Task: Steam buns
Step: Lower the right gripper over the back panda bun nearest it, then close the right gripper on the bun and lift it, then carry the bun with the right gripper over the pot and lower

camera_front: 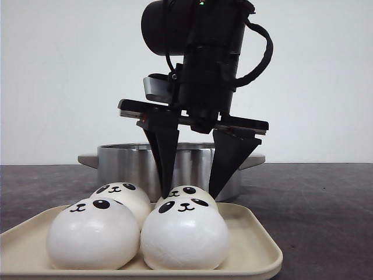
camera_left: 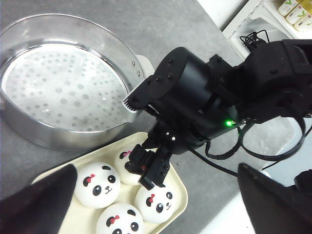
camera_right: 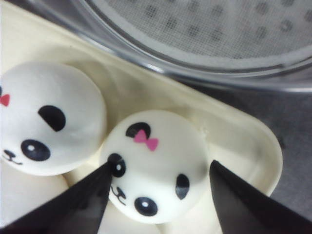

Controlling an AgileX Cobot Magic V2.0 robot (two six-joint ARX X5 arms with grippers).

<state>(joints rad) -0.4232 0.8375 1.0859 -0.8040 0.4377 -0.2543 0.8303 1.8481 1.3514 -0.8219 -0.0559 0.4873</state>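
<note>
The right gripper [camera_front: 195, 189] hangs open over the tray [camera_front: 256, 242], one finger down each side of the rear bun [camera_right: 153, 163] nearest the steamer [camera_front: 125, 160]. In the right wrist view the bun sits between the fingertips [camera_right: 85, 202], one tip touching or nearly touching it by the eye and the other standing a little off.

My judgement is that the step in hand is grasping this bun to carry it into the steamer. To do it well, centre the bun between the fingers first, so that closing does not shove it sideways into its neighbour [camera_right: 48, 114] just beside it. Go low enough to catch the widest part of the dome; a glossy round skin will likely slip out upward from a high pinch. Close gently, since it looks soft. Lift straight up before swinging back over the steamer rim just behind the gripper.

The left gripper [camera_left: 156, 200] is open and holds nothing, above the tray, with all four buns [camera_left: 97, 183] in its view.

I can read no brand or writing anywhere; bottle labels at the edge of the left wrist view are too small.
</note>
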